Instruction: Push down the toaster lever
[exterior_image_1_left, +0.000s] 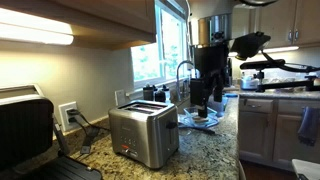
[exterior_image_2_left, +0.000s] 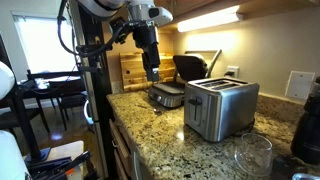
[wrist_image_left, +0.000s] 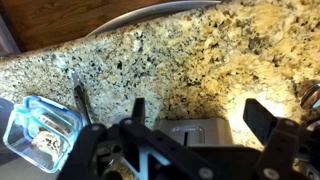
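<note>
Toaster (exterior_image_1_left: 143, 135) stands upright on the speckled granite worktop (exterior_image_1_left: 205, 150), near the wall. A dark grill-like appliance (exterior_image_1_left: 25, 135) sits just beside it, and there is a wall outlet (exterior_image_1_left: 68, 115) behind. The toaster's brushed steel sides show in both exterior views. A small red dot sits low on the face seen in an exterior view (exterior_image_1_left: 127, 150). The lever's position is too small to tell.

Gripper (exterior_image_2_left: 152, 72) hangs above the worktop, pointing down, well apart from the toaster and not touching it. In the wrist view the jaws are spread wide, one finger (wrist_image_left: 138, 110) on each side, with nothing held between them and bare granite beyond. A clear container with a blue rim (wrist_image_left: 40, 130) lies on the worktop to one side of the gripper, with a thin dark utensil (wrist_image_left: 80, 95) near it. A lit strip lamp (exterior_image_2_left: 210, 18) shines under the cabinet.
</note>
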